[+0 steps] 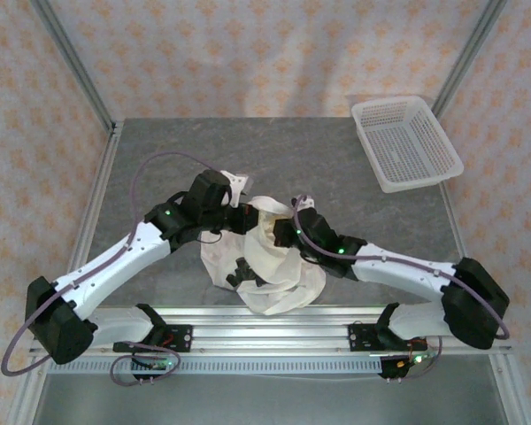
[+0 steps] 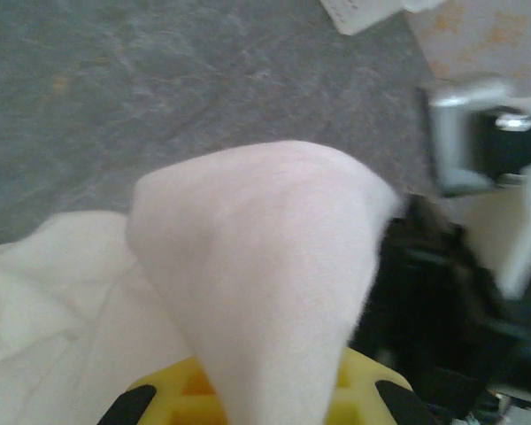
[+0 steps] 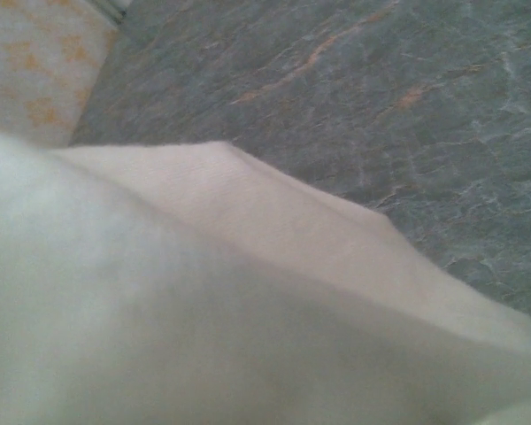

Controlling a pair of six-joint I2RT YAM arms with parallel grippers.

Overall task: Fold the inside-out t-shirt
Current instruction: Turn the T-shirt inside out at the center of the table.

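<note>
Sagging in soft crumpled folds: thin white t-shirt [image 1: 270, 266].
Long axis runs near-to-far; far edge is clamped by left gripper [image 1: 241, 197] and right gripper [image 1: 294, 211].

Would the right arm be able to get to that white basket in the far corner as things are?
Probably, though not freely: bare table lies between the right gripper and the basket, but that gripper is shut on the t-shirt, so cloth would drag along.

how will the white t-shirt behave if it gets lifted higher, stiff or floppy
Likely floppy: the t-shirt sags in bunched, creased folds. Probably light for its size, as its thin cloth peaks softly in the left wrist view.
</note>
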